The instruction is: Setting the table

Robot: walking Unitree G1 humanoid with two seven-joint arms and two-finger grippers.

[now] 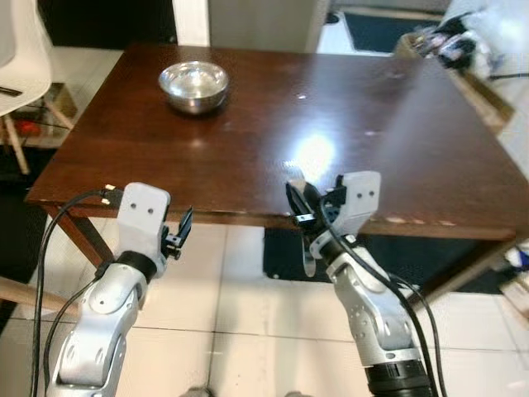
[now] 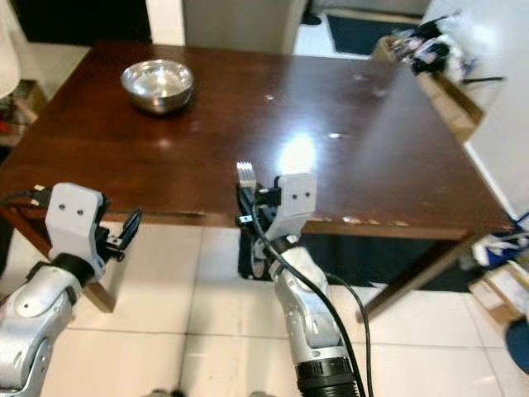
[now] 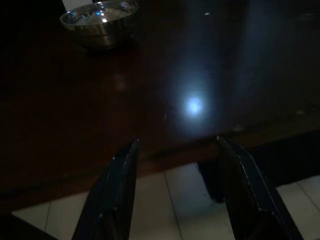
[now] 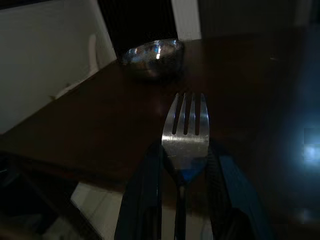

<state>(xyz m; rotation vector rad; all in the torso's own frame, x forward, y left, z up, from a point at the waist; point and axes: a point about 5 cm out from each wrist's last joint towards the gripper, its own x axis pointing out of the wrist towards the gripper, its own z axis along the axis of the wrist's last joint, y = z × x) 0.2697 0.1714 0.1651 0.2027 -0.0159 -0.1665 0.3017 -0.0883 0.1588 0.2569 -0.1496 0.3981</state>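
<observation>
My right hand (image 4: 184,165) clenched the light, stiff, slippery fork (image 4: 186,131) by its neck, near the desk (image 1: 273,149) edge, well short of the steel bowl (image 1: 193,84); left hand (image 3: 175,190) was released.

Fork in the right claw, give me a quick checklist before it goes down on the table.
1. Fork held between the right claw fingers, tines forward: ok.
2. Right claw at the table near edge, not yet over the top: not ok.
3. Wood ahead of the fork bare: ok.
4. Steel bowl at the far left, apart from the fork's path: ok.
5. Left claw open, holding nothing, off the near edge: ok.
6. Grip firmness on the handle: cannot tell.
</observation>
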